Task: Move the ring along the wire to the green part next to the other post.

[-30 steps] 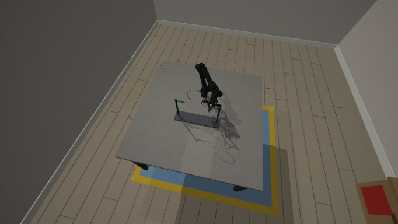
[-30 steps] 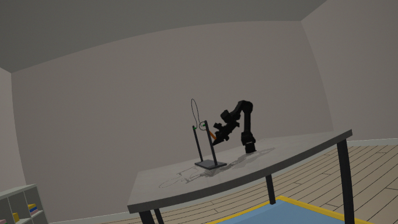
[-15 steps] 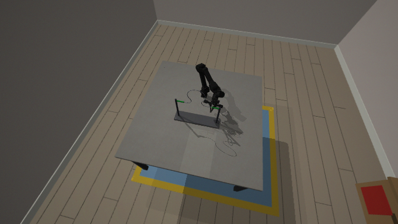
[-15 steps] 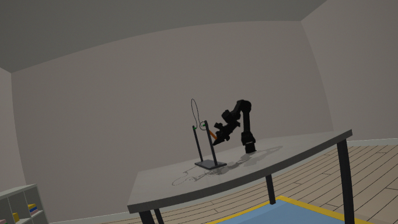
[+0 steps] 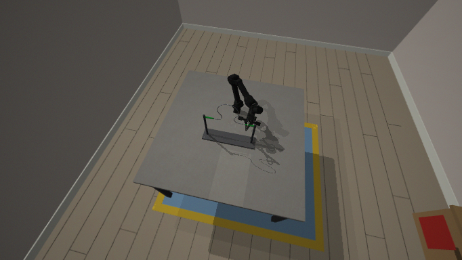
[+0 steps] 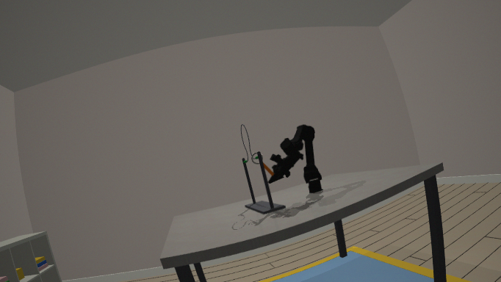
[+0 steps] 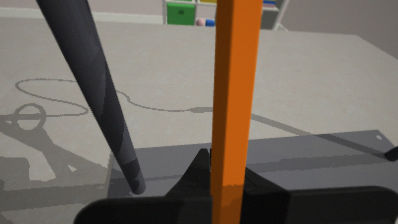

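Observation:
The ring [image 6: 252, 159] is around the green part of the wire [image 5: 250, 125] beside the right post [image 5: 253, 135] [image 6: 266, 183] of the top view. Whether it touches the green part is too small to tell. Its orange handle [image 6: 268, 169] [image 7: 235, 100] slopes down toward the arm. My gripper [image 6: 272, 178] [image 7: 208, 155] is shut on the handle's lower part, below the wire. The thin grey wire [image 5: 218, 111] [image 6: 241, 133] loops up between the posts to the other green part [image 5: 209, 118] at the left post [image 5: 205, 125] [image 6: 249, 181]. The ring is out of the wrist view.
Both posts rise from a dark base plate [image 5: 227, 136] [image 6: 261, 207] [image 7: 300, 150] on the grey table [image 5: 176, 152] [image 6: 206, 235]. In the wrist view, one post [image 7: 95, 85] stands left of the handle. Shadows of the arm, ring and wire lie across the table.

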`<action>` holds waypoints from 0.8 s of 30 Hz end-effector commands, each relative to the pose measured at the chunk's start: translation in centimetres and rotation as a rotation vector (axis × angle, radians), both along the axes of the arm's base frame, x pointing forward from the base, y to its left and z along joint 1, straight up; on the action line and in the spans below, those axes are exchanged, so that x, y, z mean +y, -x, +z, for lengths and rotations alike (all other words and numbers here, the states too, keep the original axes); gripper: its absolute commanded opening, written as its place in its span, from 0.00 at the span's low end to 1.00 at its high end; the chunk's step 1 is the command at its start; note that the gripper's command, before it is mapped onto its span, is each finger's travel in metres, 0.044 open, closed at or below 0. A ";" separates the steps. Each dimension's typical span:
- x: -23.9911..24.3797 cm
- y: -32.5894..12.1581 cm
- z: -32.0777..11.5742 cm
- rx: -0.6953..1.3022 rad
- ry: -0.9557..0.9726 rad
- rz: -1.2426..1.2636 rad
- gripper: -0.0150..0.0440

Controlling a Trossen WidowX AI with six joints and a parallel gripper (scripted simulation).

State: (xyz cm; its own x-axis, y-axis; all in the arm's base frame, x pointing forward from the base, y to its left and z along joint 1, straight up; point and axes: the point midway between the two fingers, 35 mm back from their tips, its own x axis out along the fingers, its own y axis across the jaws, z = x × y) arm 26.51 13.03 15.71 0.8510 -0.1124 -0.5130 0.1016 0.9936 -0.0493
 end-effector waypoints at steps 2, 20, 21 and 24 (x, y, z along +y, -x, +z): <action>0.2 -0.1 -0.3 -0.005 -0.003 -0.005 0.00; 0.2 -0.1 -1.5 -0.006 -0.003 -0.005 0.00; 0.2 -0.1 -1.5 -0.006 -0.003 -0.005 0.00; 0.2 -0.1 -1.5 -0.006 -0.003 -0.005 0.00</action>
